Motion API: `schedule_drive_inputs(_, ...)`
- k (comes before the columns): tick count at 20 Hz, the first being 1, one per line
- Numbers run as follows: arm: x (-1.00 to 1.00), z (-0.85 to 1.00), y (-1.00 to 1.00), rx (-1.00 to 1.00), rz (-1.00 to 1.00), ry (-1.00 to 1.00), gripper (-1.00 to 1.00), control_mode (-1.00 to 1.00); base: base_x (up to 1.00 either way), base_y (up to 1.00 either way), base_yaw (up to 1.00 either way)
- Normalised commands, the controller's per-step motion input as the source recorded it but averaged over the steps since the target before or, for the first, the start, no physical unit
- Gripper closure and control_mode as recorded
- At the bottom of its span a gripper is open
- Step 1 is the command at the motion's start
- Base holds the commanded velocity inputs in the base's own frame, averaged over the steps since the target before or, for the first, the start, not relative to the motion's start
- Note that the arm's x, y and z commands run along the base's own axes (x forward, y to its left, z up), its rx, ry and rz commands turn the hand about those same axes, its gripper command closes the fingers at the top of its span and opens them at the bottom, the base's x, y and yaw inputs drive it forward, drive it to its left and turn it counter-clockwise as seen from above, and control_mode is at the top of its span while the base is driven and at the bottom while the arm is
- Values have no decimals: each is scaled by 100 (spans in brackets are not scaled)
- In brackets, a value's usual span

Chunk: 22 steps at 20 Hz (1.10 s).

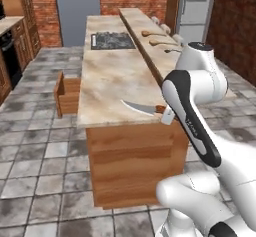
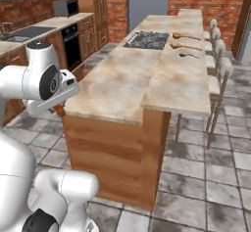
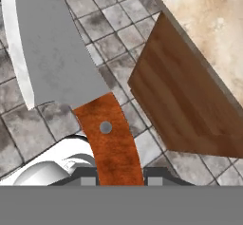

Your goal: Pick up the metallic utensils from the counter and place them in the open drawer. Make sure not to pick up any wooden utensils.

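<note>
gripper (image 3: 121,181) pinching knife (image 3: 71,72) by its reddish handle (blade out) | drawer (image 1: 67,97) open, contents hidden from here

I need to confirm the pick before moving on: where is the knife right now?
The knife is held by its reddish-brown handle in the gripper, at the near end of the counter; in the left base view its blade points left over the countertop.

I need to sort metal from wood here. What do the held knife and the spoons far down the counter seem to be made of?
The knife: grey, dull-sheened blade with a pale edge looks like metal; its reddish-brown handle with a grey rivet looks like polished wood, possibly plastic. The gripper grasps that handle. The tan spoons look like matte wood. The thin dark spoon is too small to judge.
</note>
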Motion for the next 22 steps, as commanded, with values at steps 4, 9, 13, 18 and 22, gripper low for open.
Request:
schedule_drive_inputs(4,0,0,0,0,0,0,100,100,51,100,-57)
schedule_drive_inputs(9,0,0,0,0,0,0,100,100,12,100,-49)
schedule_drive_inputs(13,0,0,0,0,0,0,100,100,0,100,-43)
schedule_drive_inputs(18,0,0,0,0,0,0,100,100,14,100,-37)
schedule_drive_inputs(22,0,0,0,0,0,0,100,100,40,100,-27)
